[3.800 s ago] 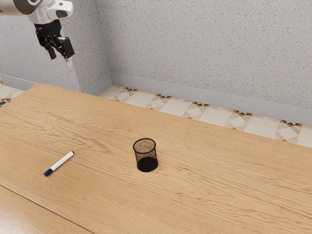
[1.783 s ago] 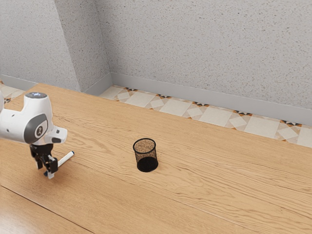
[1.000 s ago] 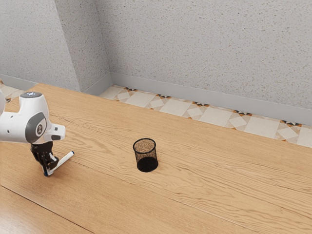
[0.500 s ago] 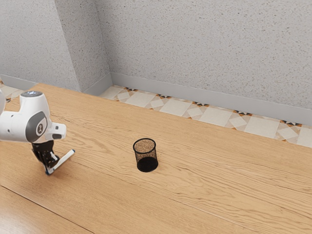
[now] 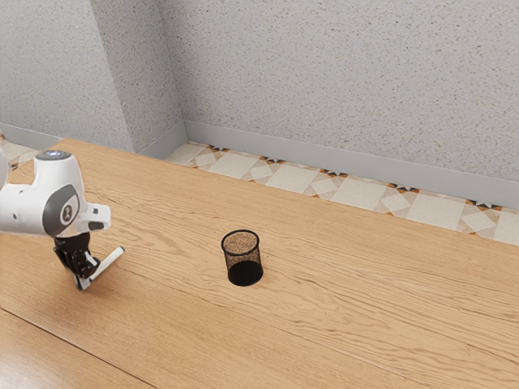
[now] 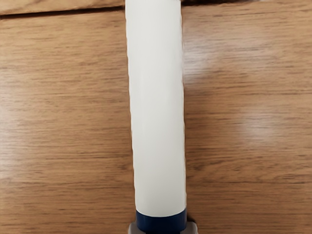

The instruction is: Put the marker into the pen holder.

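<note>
My gripper point(image 5: 83, 283) is low over the table at the exterior view's left, shut on the marker near its dark blue end. The white barrel of the marker point(image 5: 109, 264) slants from the fingers toward the exterior view's right; whether it touches the wood I cannot tell. In the wrist view the marker point(image 6: 157, 107) runs lengthwise, and the gripper point(image 6: 163, 229) has a grey fingertip on each side of the blue band. The black mesh pen holder point(image 5: 243, 259) stands upright on the table, apart from the marker.
The wooden table point(image 5: 340, 300) stretches past the pen holder toward the exterior view's right. A seam crosses its near part. Beyond the far edge are a tiled floor point(image 5: 284, 176) and a speckled wall point(image 5: 349, 89).
From high above the table, my gripper came down to the marker and closed on it. The marker has since shifted slightly with the hand. The pen holder has stayed put.
</note>
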Motion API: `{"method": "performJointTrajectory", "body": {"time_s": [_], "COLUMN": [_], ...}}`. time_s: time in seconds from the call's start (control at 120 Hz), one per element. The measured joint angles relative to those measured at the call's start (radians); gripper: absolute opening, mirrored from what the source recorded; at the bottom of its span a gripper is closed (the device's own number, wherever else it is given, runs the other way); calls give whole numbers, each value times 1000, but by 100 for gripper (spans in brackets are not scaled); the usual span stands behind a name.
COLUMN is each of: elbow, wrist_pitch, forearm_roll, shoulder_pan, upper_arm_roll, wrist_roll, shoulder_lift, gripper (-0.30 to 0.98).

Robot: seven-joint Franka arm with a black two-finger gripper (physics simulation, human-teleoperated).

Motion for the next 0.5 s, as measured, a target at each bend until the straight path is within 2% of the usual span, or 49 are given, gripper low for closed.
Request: {"method": "performJointTrajectory", "body": {"time_s": [0.308,0.5], "elbow": [20,90], "wrist_pitch": [-95,-284], "forearm_roll": [36,83], "shoulder_pan": [-40,-92], "upper_arm_roll": [-1,-6], "wrist_roll": [-10,-17], "shoulder_lift": [-182,-266], "gripper": [-10,-10]}}
